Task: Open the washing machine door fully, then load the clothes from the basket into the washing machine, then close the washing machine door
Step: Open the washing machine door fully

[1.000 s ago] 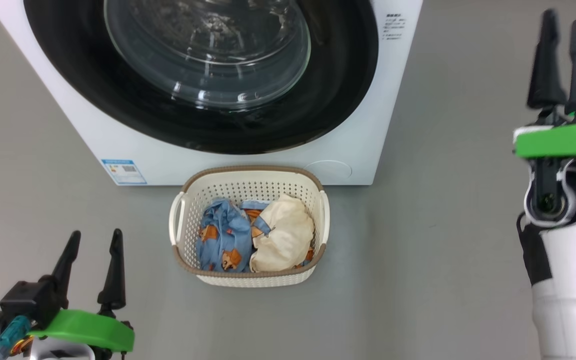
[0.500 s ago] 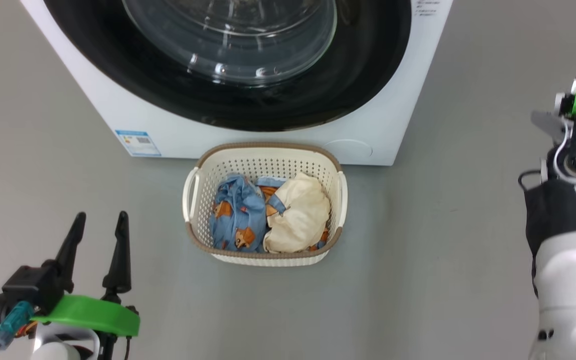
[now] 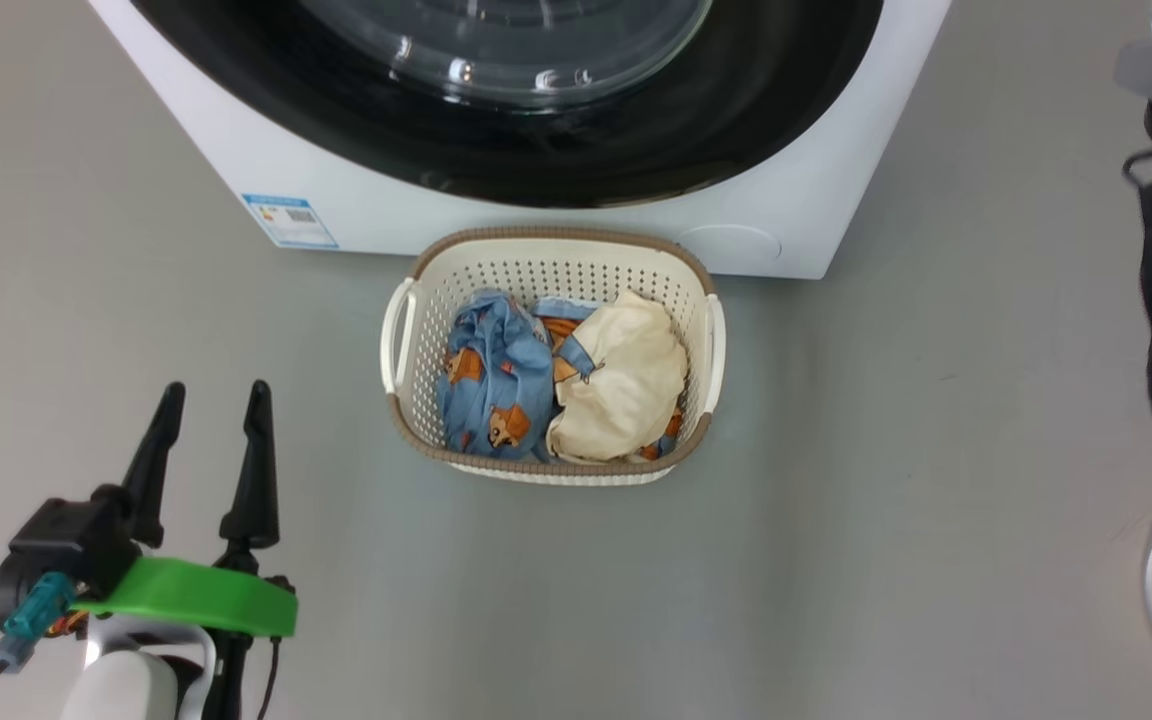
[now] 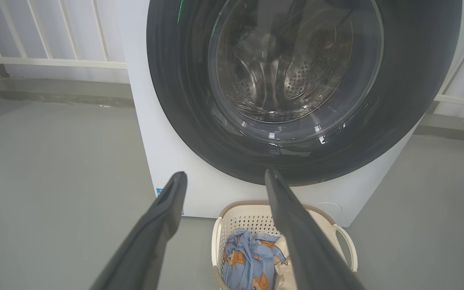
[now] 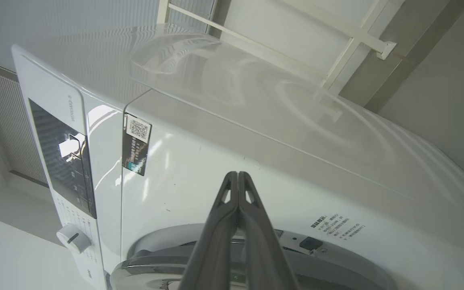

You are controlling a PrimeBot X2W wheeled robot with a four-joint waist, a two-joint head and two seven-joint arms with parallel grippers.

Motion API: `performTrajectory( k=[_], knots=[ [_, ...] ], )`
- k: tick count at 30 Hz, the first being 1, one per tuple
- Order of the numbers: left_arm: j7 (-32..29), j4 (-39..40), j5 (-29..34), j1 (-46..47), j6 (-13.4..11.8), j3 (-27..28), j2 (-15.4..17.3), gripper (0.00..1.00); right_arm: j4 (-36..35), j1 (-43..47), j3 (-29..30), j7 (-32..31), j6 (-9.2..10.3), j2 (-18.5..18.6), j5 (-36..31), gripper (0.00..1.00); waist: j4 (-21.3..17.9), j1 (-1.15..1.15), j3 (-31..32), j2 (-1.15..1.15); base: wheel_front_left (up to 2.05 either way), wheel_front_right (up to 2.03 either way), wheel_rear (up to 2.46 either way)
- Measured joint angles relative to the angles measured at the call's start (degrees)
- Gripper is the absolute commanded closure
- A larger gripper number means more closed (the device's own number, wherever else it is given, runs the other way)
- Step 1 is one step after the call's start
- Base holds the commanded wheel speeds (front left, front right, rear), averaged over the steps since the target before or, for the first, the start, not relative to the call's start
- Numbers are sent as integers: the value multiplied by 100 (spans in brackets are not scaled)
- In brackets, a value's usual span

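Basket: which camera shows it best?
The head view: the basket is whole, seen from above, with the clothes inside. The left wrist view cuts it off at the bottom edge, partly behind a finger. The right wrist view faces the machine top.

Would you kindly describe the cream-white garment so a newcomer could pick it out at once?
Find the big white washing machine; on the grey floor right before it stands a small perforated basket with a brown rim. The cream-white garment lies in its right half in the head view: plain cloth, unlike the blue printed garment beside it.
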State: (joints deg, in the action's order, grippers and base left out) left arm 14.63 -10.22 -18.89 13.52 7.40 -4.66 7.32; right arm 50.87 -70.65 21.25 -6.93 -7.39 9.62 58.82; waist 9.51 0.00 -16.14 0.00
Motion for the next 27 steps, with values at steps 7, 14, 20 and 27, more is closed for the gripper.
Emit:
performTrajectory(
  k=[7,14,20,27],
  knots=[
    [0,100,-9,181,0,-23,-99,0,931,-909,-33,-854,0,138,-527,100,79,0,-259,0,0,0,0],
    [1,170,-10,359,0,-34,-153,0,1341,-1532,59,-1545,0,115,-561,100,160,0,-560,0,0,0,0],
    [1,181,-11,455,0,-36,-160,0,1365,-1657,182,-1925,0,49,-463,100,208,0,-729,0,0,0,0],
    [1,188,-18,496,0,-52,-164,0,1244,-1657,287,-2181,0,-26,-424,100,232,0,-906,0,0,0,0]
  ],
)
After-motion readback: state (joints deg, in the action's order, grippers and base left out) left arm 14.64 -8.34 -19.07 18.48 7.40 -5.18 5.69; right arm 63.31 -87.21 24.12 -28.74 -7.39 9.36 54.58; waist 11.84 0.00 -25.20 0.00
